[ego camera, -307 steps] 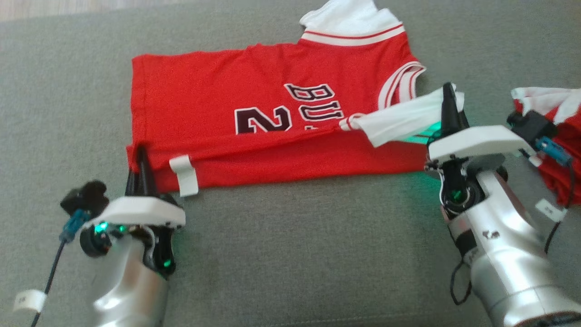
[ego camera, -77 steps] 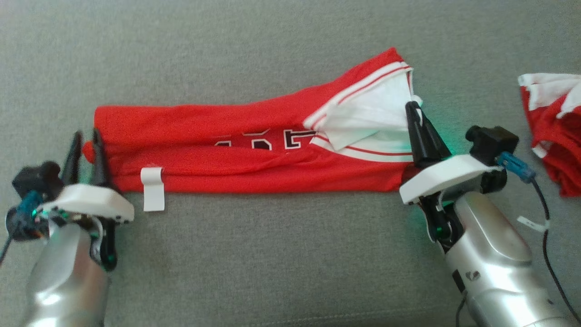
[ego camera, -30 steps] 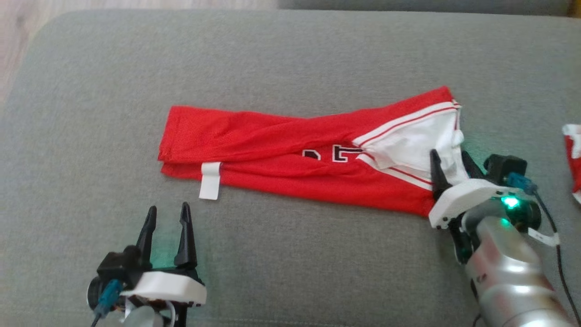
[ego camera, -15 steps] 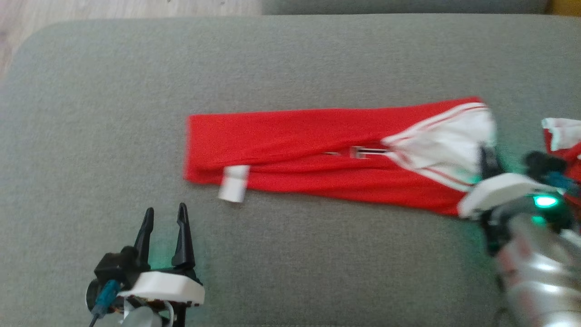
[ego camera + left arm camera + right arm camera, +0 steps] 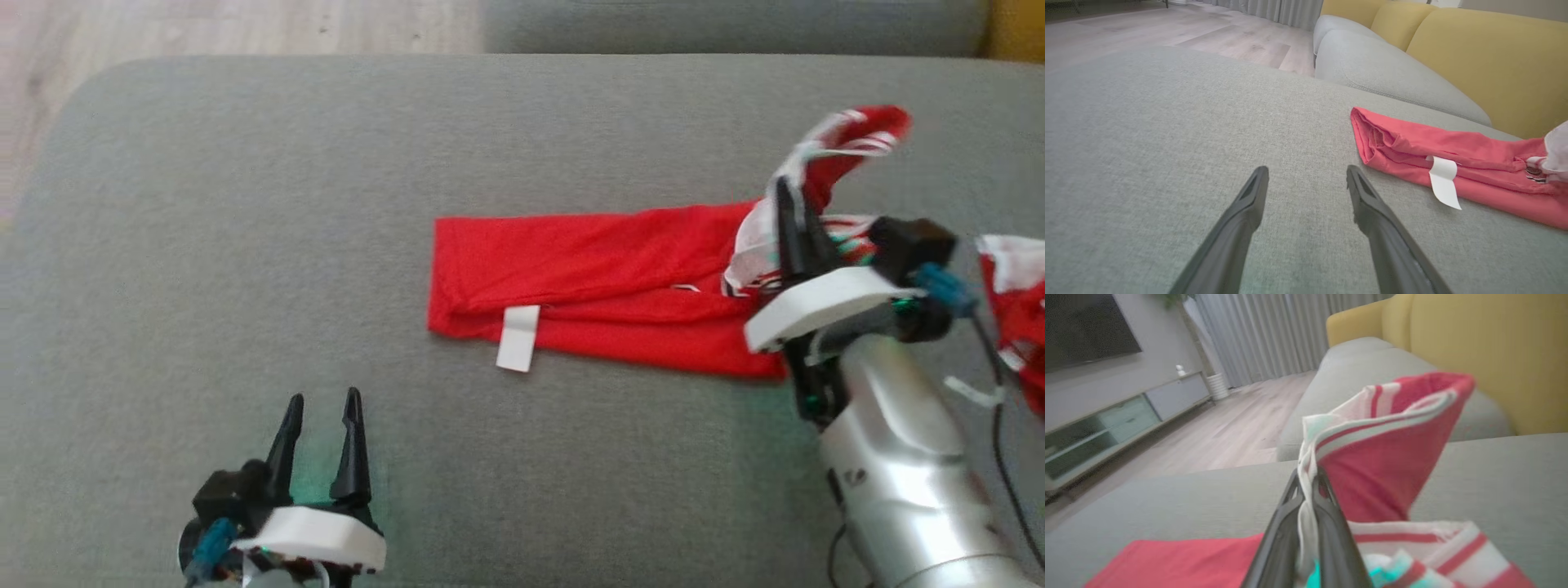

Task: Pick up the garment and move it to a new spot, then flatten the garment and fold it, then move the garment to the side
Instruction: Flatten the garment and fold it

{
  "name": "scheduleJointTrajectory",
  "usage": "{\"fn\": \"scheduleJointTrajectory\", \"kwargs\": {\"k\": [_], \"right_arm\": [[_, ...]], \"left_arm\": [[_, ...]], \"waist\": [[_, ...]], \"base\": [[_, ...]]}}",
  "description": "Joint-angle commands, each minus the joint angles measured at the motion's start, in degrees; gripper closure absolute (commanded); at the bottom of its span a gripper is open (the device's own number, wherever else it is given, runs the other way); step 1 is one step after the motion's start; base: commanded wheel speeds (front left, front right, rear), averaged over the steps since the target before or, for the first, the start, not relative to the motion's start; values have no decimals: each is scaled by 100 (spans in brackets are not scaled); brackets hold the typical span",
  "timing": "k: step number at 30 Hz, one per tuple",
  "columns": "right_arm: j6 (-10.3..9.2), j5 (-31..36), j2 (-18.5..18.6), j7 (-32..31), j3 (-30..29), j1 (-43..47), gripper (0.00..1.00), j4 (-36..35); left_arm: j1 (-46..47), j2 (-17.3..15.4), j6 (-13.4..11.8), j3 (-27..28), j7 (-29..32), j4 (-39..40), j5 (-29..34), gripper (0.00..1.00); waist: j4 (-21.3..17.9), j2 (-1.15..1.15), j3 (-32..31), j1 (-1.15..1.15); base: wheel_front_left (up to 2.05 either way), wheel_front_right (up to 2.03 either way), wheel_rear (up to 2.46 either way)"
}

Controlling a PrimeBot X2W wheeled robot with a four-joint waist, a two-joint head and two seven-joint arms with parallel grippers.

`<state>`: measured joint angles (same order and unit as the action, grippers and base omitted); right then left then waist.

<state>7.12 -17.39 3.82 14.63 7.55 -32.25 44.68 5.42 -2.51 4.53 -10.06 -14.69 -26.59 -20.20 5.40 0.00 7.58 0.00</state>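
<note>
The garment (image 5: 596, 278), a red jersey folded into a long strip with a small white hem tag (image 5: 518, 338), lies across the grey sofa seat. My right gripper (image 5: 790, 196) is shut on its striped sleeve end and holds that end raised off the seat, as the right wrist view shows with the fingers (image 5: 1327, 506) pinched on white fabric of the garment (image 5: 1384, 465). My left gripper (image 5: 324, 402) stands open near the front edge, apart from the garment (image 5: 1453, 163), with nothing between its fingers (image 5: 1359, 192).
Another red-and-white garment (image 5: 1016, 286) lies at the right edge beside my right arm. The grey sofa seat (image 5: 245, 204) has free room at left and front. Wooden floor (image 5: 204, 28) shows past its back left corner. A yellow sofa back (image 5: 1486, 57) stands behind.
My right gripper has shut on the sleeve end and lifted it off the seat. The left gripper has opened. The camera has shifted, so the whole picture has moved.
</note>
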Motion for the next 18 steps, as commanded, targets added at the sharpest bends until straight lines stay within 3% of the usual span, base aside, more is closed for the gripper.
{"fn": "scheduleJointTrajectory", "kwargs": {"k": [1, 7, 15, 16, 17, 18], "right_arm": [[36, -191, -86, 36, 350, -73, 100, -220], [36, -1217, -92, 36, 1561, -81, 100, -301], [36, -1807, -93, 37, 2215, -259, 100, 41], [36, -1899, -93, 37, 2252, -273, 82, 53], [36, -1997, -93, 37, 2276, -289, 8, 1], [36, -2068, -93, 37, 2297, -297, 0, -78]], "left_arm": [[91, -37, -28, 126, -30, 148, -81, 0], [143, -37, 24, -124, -30, 226, -3, 0], [136, -37, 19, -371, -30, 298, -83, 0], [121, -37, 2, -365, -30, 298, -123, 0], [111, -37, -33, -319, -30, 313, -205, 0], [116, -37, -62, -276, -30, 345, -228, 0]], "waist": [[223, 0, -9, 0], [966, 0, 4, 0], [1707, 0, 44, 0], [1740, 0, 42, 0], [1750, 0, 40, 0], [1744, 0, 30, 0]], "base": [[0, 0, 0], [0, 0, 0], [0, 0, 0], [0, 0, 0], [0, 0, 0], [0, 0, 0]]}}
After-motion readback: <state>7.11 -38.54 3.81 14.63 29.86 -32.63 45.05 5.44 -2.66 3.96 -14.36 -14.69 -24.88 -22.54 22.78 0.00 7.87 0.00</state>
